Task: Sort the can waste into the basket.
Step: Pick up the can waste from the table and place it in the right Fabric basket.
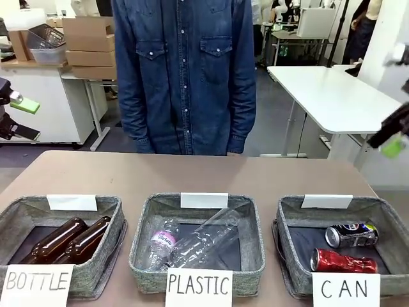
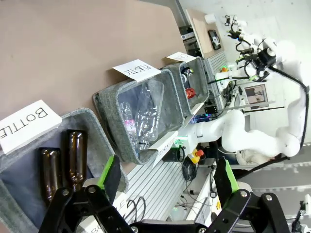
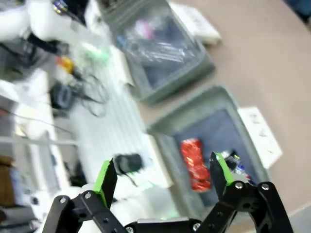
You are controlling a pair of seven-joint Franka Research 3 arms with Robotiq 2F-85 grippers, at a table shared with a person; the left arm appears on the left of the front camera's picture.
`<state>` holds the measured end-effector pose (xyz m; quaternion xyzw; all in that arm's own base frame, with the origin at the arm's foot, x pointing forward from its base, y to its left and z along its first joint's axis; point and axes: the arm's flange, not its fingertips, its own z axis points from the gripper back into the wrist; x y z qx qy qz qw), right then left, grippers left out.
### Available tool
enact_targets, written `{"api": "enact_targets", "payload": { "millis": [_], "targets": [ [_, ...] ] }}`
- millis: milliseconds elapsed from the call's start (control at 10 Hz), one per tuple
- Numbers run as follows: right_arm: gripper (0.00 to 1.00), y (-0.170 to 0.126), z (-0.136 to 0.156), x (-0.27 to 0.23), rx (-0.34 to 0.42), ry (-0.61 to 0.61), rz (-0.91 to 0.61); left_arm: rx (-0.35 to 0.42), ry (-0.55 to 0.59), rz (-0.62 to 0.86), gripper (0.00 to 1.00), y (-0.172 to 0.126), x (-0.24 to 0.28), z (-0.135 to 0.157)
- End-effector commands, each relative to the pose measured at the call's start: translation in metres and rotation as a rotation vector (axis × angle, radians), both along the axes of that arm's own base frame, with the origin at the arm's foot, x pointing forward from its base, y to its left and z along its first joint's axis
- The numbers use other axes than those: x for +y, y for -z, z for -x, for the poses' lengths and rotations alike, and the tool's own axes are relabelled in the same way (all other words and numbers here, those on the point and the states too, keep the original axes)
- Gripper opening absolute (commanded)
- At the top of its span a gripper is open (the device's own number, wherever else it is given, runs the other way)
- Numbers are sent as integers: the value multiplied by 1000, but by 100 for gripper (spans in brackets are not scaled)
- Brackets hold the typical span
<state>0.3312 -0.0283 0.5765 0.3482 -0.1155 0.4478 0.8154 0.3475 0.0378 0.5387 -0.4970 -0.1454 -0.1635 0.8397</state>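
Nearest the robot, three grey fabric baskets sit in a row along the front of the brown worktop (image 1: pixel 204 173), each behind a white handwritten sign. On the robot's right is the basket (image 1: pixel 390 220) signed "CAN" (image 1: pixel 345 289). Both cans already lie inside it on the dark floor: the dented red can (image 1: pixel 342 261) nearer the front, the dark black-and-silver can (image 1: pixel 351 235) just behind it.

The middle basket (image 1: pixel 144 236), signed "PLASTIC", holds clear plastic bottles (image 1: pixel 195 246). The left basket (image 1: pixel 112 220), signed "BOTTLE", holds two brown glass bottles (image 1: pixel 67 240).

The right claw (image 3: pixel 160 177) hovers above the can basket with its green-padded fingers spread wide and empty. The left claw (image 2: pixel 167 179) is also spread and empty, hanging above the bottle basket.

Judging by this, the sorting looks finished; the next move probably calls only for lifting the arms clear. Nothing stands in the way.

At the far side a person in a denim shirt (image 1: pixel 185 70) stands at the worktop's edge. Behind are a white table (image 1: pixel 332 96) and cardboard boxes (image 1: pixel 89 41).
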Motion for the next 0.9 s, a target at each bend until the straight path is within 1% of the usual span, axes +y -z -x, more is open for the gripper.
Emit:
{"api": "enact_targets", "payload": {
  "millis": [0, 100, 200, 300, 400, 500, 600, 800],
  "targets": [
    [100, 3, -39, -15, 613, 629, -712, -12, 18, -6, 100, -1, 3, 2],
    [100, 8, -51, -17, 706, 669, -770, -12, 18, -6, 100, -1, 3, 2],
    [100, 12, -59, -16, 751, 683, -820, -12, 18, -6, 100, -1, 3, 2],
    [100, 16, -68, -2, 760, 738, -800, -12, 18, -6, 100, -1, 3, 2],
    [100, 21, -79, 34, 765, 814, -575, -12, 18, -6, 100, -1, 3, 2],
    [100, 22, -84, 69, 721, 772, -371, -12, 18, -6, 100, -1, 3, 2],
    [100, 35, -81, -10, 563, 411, -409, -12, 18, -6, 100, -1, 3, 2],
    [100, 35, -81, -10, 563, 411, -409, -12, 18, -6, 100, -1, 3, 2]
  ]
}}
